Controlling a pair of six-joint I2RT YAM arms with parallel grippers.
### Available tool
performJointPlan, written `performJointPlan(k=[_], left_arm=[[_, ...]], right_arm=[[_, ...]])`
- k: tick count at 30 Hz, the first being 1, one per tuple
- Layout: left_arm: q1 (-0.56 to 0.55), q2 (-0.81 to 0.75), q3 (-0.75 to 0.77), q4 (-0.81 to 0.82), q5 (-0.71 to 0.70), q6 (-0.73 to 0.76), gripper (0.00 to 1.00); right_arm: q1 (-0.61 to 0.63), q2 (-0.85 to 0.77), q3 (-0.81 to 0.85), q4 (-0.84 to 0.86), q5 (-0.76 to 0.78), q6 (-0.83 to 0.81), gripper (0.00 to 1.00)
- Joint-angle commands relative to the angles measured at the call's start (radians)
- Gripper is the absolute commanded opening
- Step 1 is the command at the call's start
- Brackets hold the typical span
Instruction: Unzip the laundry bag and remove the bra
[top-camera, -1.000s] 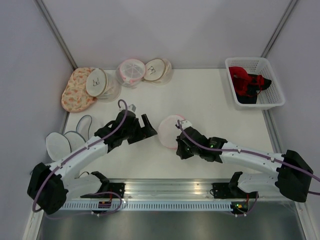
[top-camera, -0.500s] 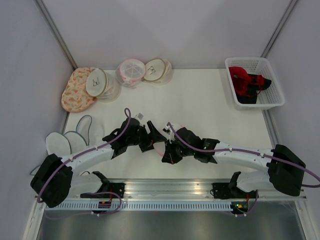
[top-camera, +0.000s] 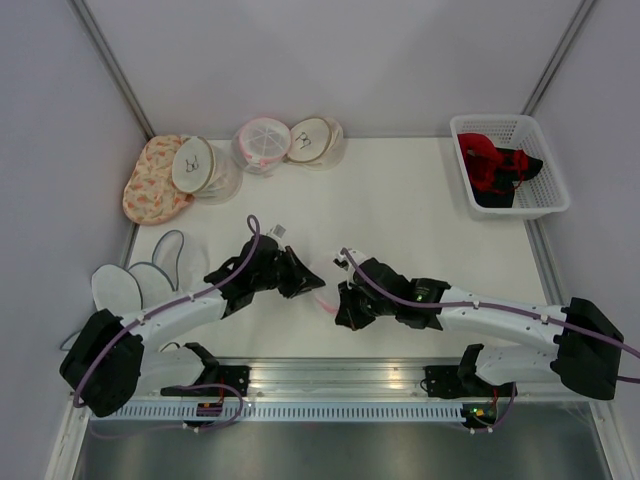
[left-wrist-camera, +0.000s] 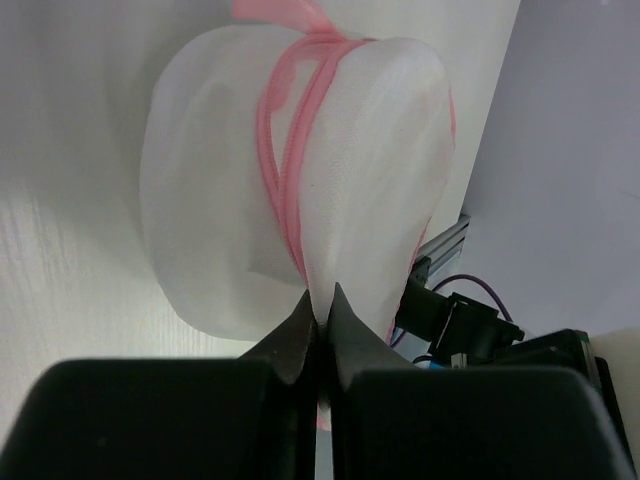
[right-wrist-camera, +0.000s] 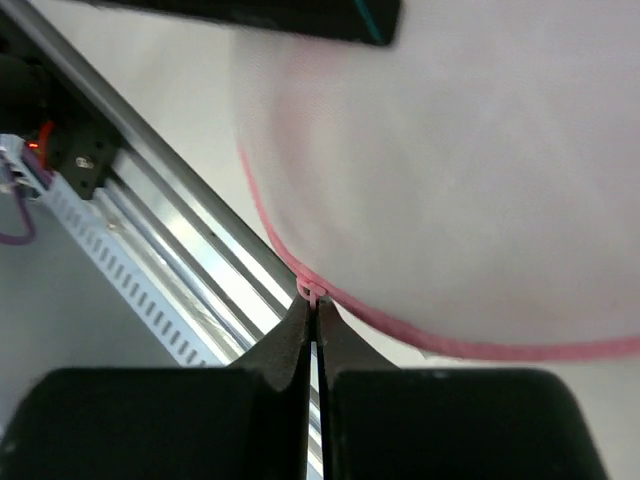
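Observation:
The laundry bag (top-camera: 323, 278), white mesh with a pink zipper band, hangs between my two grippers near the table's front middle. My left gripper (top-camera: 311, 284) is shut on a fold of its mesh. In the left wrist view the fabric (left-wrist-camera: 220, 180) is pinched right at the fingertips of the left gripper (left-wrist-camera: 322, 300). My right gripper (top-camera: 341, 301) is shut on the small pink zipper pull (right-wrist-camera: 312, 291) on the bag's rim (right-wrist-camera: 450, 180), with the right gripper's tips (right-wrist-camera: 313, 306) just under it. The bra is hidden.
A white basket (top-camera: 548, 205) with red and black garments stands at the back right. More round mesh bags (top-camera: 262, 145) (top-camera: 316, 140) (top-camera: 195, 165) and a floral one (top-camera: 150, 185) lie at the back left. White pads (top-camera: 120, 290) lie at the left edge. A metal rail (top-camera: 340, 375) runs along the front.
The right gripper carried the bag left and nearer. The left gripper, open before, moved up to the bag and shut on its mesh.

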Motion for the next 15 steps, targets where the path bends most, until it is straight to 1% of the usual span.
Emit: performJointPlan(k=[1,3,7,9,10,11,13,15], left_arm=[[0.022,-0.061,0.060,-0.072,-0.047,0.088,0.02],[0.040,-0.074,0.070,-0.095,-0.034,0.122,0.02],[0.059,-0.068,0.081,-0.105,0.015,0.163,0.02],[0.060,-0.058,0.096,-0.107,0.054,0.194,0.02],[0.060,-0.042,0.106,-0.112,0.069,0.206,0.02],[0.060,-0.035,0.121,-0.118,0.098,0.217,0.02],[0.062,-0.019,0.139,-0.138,0.130,0.255,0.02],[0.060,-0.002,0.167,-0.165,0.169,0.291,0.02]], right_arm=[[0.011,-0.026,0.058,-0.251,0.198,-0.020,0.01],[0.009,-0.026,0.067,-0.358,0.273,-0.015,0.01],[0.011,-0.017,0.073,-0.455,0.416,0.007,0.00],[0.008,-0.002,0.097,-0.513,0.548,0.021,0.00],[-0.001,0.007,0.110,-0.532,0.595,0.040,0.00],[-0.012,0.027,0.140,-0.550,0.691,0.043,0.00],[-0.047,0.044,0.186,-0.581,0.773,0.041,0.01],[-0.072,0.061,0.211,-0.563,0.870,0.012,0.00]])
